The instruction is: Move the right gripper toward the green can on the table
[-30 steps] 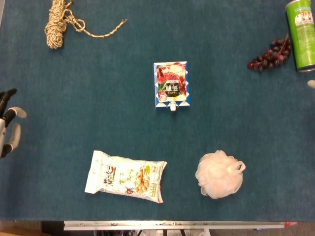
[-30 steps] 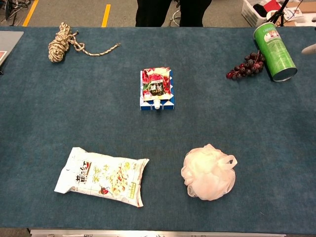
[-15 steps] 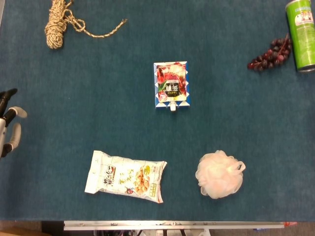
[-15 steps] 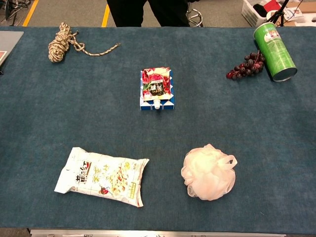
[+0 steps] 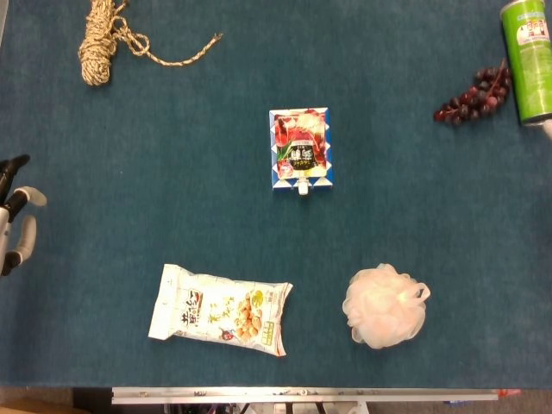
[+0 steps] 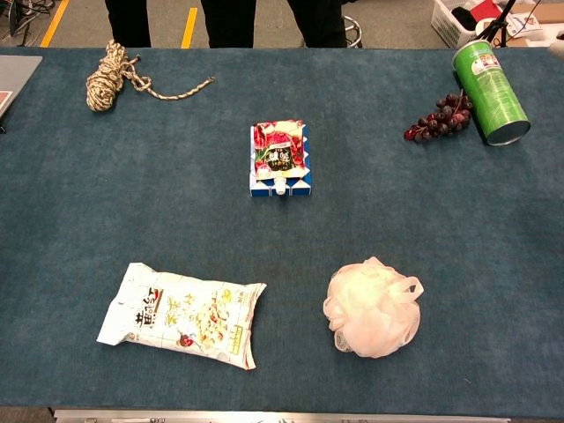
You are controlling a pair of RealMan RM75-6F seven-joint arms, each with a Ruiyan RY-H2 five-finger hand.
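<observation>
1. Since a second ago a pale fingertip of the right hand has gone from the right edge and come back: it now shows as a sliver just below the green can, too little to tell how the hand is set.
2. Nearest lie a snack bag and, well to its right, a white bath pouf.
3. At the left edge the left hand holds nothing, fingers apart, unmoved.
4. Mid-table lies a spouted drink pouch.
5. Farther off, at the right, the green can lies on its side, its open end toward the robot, a bunch of dark grapes just beside it on the left.
6. Farthest left sits a coiled rope on the blue table.
</observation>
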